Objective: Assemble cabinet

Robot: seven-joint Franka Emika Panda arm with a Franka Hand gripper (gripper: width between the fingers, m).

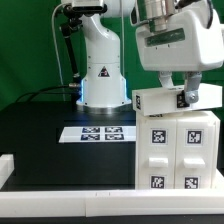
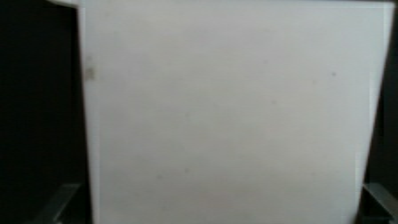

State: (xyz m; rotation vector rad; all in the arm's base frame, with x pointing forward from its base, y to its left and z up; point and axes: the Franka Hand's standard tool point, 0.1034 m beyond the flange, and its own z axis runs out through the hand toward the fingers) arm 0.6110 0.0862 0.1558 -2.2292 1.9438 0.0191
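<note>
The cabinet body (image 1: 182,152), a large white box with black-and-white tags on its front, stands at the exterior view's lower right. A white cabinet panel (image 1: 158,101) sits slightly tilted on its top. My gripper (image 1: 186,96) comes down from above and is shut on this panel near its middle. In the wrist view the panel (image 2: 222,110) fills nearly the whole picture, and the gripper (image 2: 221,206) shows only as dark fingers (image 2: 59,206) at its two sides. The panel hides what lies under it.
The marker board (image 1: 100,133) lies flat on the black table to the left of the cabinet. The white robot base (image 1: 100,72) stands at the back. A white rim (image 1: 60,182) runs along the table's front edge.
</note>
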